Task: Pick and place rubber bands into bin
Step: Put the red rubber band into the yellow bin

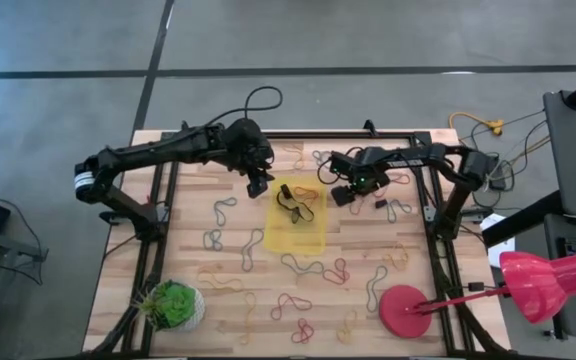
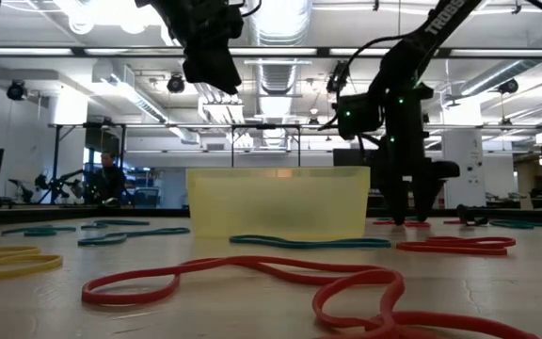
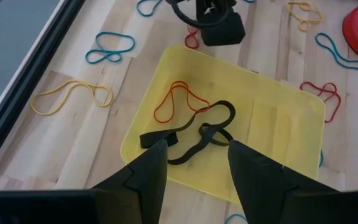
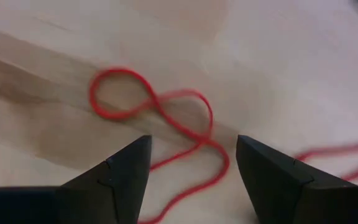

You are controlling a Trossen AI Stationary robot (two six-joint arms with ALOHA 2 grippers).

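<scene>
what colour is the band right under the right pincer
Red: the rubber band between the open right pincer fingers, clearest in the right wrist view.

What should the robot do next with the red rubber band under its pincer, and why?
Probably lower the right pincer a little and close it on the red rubber band. Its fingers stand open on either side of that band, which lies flat on the wooden table, so a small drop should catch it. The yellow bin is close by. The left pincer hangs open over the bin.

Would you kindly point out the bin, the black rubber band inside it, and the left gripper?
bin [image 3: 291, 134]: left wrist view, bare floor.
black rubber band [image 3: 224, 109]: left wrist view, upper loop.
left gripper [image 3: 197, 165]: left wrist view, between fingertips.
</scene>
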